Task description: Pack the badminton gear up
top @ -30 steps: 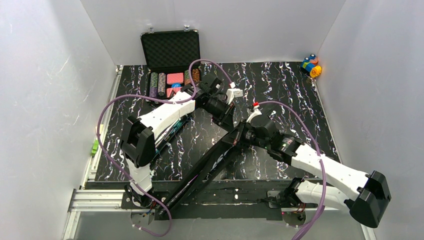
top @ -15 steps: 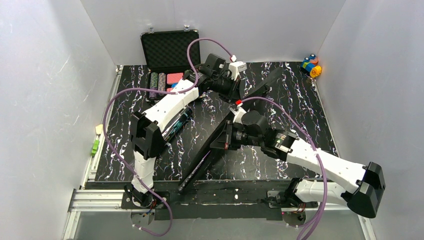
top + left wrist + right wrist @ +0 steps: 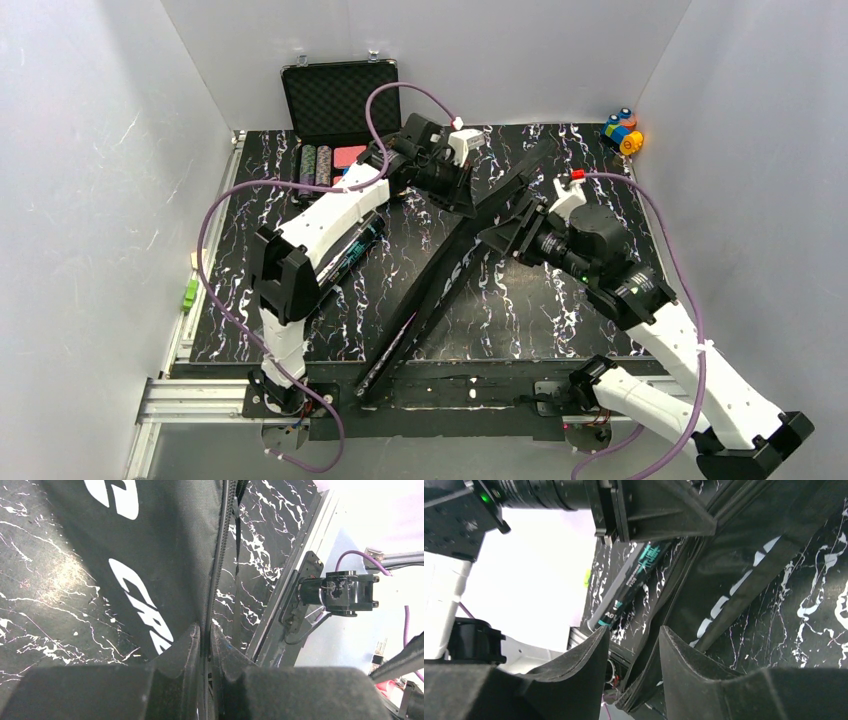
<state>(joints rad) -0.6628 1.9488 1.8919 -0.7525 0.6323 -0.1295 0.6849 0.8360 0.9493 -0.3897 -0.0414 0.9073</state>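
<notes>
Black bag [image 3: 440, 285] now runs from 7 to 1 o'clock, raised at its far end since a second ago. Left gripper [image 3: 204, 645] pinches its zipper edge; right gripper [image 3: 634, 645] straddles a fold, jaws narrow. Tube [image 3: 350, 250] lies at 9 o'clock, unpacked.

One racket bag [image 3: 450, 270], one black tube [image 3: 352, 250], one chip case [image 3: 338, 110].

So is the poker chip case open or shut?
Open. The poker chip case has its lid standing upright, showing its foam lining, with rows of chips uncovered below.
</notes>
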